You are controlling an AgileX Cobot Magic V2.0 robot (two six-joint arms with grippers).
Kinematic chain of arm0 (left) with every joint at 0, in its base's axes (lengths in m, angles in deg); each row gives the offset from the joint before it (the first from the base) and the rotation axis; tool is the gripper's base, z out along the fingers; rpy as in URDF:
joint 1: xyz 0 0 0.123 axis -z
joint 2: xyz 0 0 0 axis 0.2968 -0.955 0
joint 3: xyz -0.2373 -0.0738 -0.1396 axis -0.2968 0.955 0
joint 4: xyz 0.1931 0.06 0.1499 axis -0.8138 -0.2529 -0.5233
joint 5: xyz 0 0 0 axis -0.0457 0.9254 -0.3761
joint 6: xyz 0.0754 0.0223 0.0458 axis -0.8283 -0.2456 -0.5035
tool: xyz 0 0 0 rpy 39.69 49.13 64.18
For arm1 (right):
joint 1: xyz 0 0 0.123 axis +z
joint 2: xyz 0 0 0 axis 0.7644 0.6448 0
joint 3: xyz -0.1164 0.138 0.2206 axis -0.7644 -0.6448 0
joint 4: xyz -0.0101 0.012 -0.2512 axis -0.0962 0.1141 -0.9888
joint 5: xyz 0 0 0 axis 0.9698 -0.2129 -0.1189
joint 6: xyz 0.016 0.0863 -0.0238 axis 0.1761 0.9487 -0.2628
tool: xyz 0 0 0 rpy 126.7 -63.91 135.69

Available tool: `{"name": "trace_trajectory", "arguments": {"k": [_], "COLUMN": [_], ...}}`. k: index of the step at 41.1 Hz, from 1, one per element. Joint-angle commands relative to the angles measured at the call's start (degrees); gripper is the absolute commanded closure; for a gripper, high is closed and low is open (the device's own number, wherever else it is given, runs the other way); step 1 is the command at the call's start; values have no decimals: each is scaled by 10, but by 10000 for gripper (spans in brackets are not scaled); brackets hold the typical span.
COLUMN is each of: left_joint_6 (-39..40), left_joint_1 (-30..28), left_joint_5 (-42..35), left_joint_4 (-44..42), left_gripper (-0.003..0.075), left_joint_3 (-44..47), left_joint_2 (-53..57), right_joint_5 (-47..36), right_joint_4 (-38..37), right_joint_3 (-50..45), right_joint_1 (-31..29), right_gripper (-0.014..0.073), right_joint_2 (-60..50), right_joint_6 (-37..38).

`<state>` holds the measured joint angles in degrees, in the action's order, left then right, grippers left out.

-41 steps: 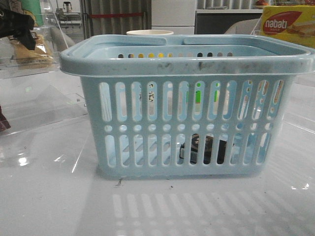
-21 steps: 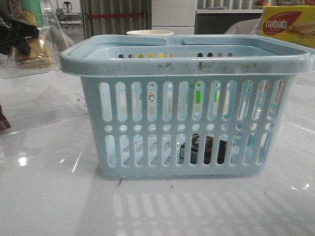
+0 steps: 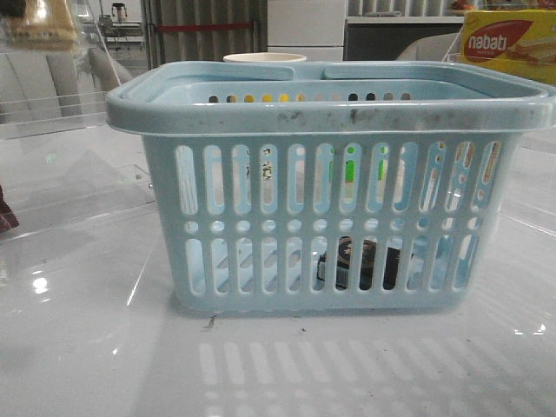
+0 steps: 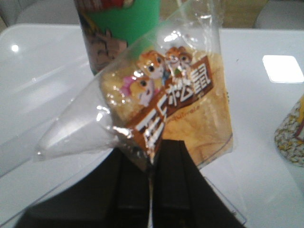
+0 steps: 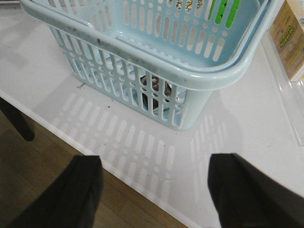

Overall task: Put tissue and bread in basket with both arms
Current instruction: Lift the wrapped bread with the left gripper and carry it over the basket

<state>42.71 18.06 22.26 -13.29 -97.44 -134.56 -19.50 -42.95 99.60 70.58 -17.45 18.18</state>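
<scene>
The light-blue basket (image 3: pixel 330 109) stands mid-table, and the right wrist view shows its near corner (image 5: pixel 156 61). The dark tissue (image 3: pixel 360 263) lies on its floor, seen through the slots (image 5: pixel 154 90). The bread (image 4: pixel 190 109), yellow-brown in a clear wrapper with a brown cartoon label, hangs from my left gripper (image 4: pixel 151 156), which is shut on the wrapper's edge. In the front view only a piece of the bread (image 3: pixel 42 19) shows at the top left corner. My right gripper (image 5: pixel 154 175) is open and holds nothing, over the table's front edge, apart from the basket.
A yellow nabati box (image 3: pixel 508 43) stands at the back right, a pale cup (image 3: pixel 263 58) behind the basket. A green can (image 4: pixel 123 28) stands behind the bread. Clear acrylic panels (image 3: pixel 69 174) lie to the left. Wooden floor (image 5: pixel 47 166) shows past the table edge.
My left gripper has risen with the bread from the shelf at the far left, almost out of the front view's top. The basket and tissue have not moved.
</scene>
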Motion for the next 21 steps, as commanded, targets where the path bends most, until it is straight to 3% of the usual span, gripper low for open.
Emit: {"name": "trace_trajectory", "arguments": {"k": [1,9,21], "left_joint_6": [-3,-86,-91], "left_joint_1": [20,106,263], "left_joint_5": [-22,30,121], "left_joint_4": [7,7,7], "left_gripper": [629,629,629], "left_joint_3": [-24,-24,-24], "left_joint_2": [87,180,207], "right_joint_5": [-40,-40,-40], "right_joint_4": [0,0,0], "right_joint_3": [14,14,14], "right_joint_1": [1,1,1], "right_gripper": [23,23,23], "right_joint_2": [3,3,3], "right_joint_6": [-3,-3,-3]}}
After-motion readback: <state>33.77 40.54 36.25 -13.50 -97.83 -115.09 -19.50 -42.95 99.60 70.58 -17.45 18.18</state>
